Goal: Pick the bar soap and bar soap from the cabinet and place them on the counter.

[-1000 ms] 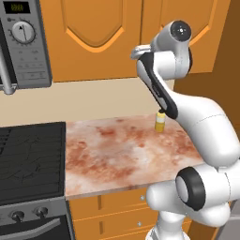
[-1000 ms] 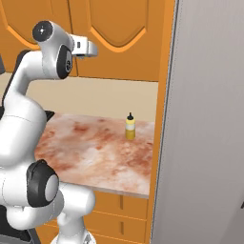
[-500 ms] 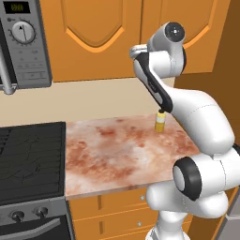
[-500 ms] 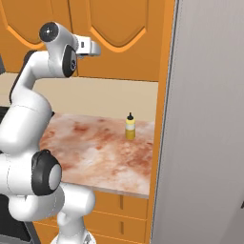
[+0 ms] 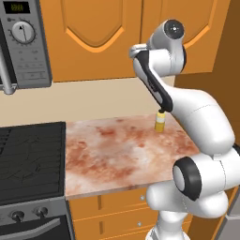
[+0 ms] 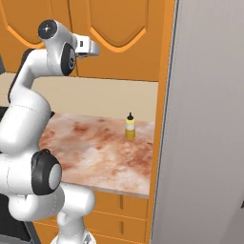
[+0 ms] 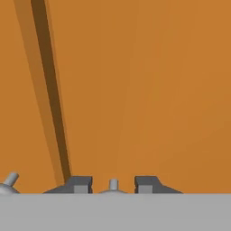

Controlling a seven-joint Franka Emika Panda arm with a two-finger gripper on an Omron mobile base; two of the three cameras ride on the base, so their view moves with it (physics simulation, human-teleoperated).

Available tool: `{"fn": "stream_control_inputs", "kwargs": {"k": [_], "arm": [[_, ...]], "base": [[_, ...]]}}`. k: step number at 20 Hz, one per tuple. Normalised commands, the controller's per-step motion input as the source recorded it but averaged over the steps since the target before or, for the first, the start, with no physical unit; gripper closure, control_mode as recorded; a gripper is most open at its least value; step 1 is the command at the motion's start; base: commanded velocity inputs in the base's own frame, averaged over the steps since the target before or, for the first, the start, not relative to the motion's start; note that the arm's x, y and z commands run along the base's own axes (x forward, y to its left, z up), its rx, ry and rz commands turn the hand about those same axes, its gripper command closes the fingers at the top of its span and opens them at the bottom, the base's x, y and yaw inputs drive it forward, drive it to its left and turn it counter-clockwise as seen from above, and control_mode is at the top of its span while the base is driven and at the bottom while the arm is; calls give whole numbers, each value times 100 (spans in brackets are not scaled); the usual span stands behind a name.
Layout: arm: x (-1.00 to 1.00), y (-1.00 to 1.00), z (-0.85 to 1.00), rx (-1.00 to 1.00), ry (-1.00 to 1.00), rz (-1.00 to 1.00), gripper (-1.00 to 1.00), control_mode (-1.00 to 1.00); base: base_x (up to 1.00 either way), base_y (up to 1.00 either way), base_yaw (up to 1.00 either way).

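The cabinet (image 5: pixel 93 33) hangs above the counter (image 5: pixel 122 150), its orange arched-panel doors standing shut in both base views. In the hand view the door surface (image 7: pixel 144 90) sits very close to the camera, a plain orange face with a dark seam running down the left between the two doors. Two small silver knobs show there: one (image 7: pixel 113 184) stands right between the dark fingertips (image 7: pixel 81 184), the other (image 7: pixel 9 180) off toward the lower left edge.

The gripper (image 7: pixel 113 185) is raised to the cabinet front, its fingers drawn in around that middle knob; whether they actually press on it is hard to make out, since the tips are cut off at the bottom of the picture. From the right, the hand (image 6: pixel 88 46) points at the doors at about the height of the arches.

With the doors closed, whatever the cabinet holds is hidden.

The counter is a mottled reddish-brown and cream slab with a pale edge. A small yellow bottle (image 5: pixel 160 122) with a dark cap stands upright on it near the back, partly behind the arm in the left view. A black stove top (image 5: pixel 28 159) adjoins the counter's left end, with a microwave (image 5: pixel 23 42) mounted above it, cut off by the frame. A tall grey panel (image 6: pixel 205 124) blocks the right side of the right view.
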Motion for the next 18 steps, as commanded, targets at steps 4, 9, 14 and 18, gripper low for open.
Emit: {"fn": "stream_control_inputs", "kwargs": {"k": [4,9,14,18], "arm": [[-2,0,-16,0,13,0,100,-100],[-36,-6,-18,0,8,0,100,-100],[-65,-21,-12,4,-1,0,100,-100],[-63,-28,-7,5,-2,1,100,-100]], "base": [[0,0,0],[0,0,0],[0,0,0],[0,0,0]]}}
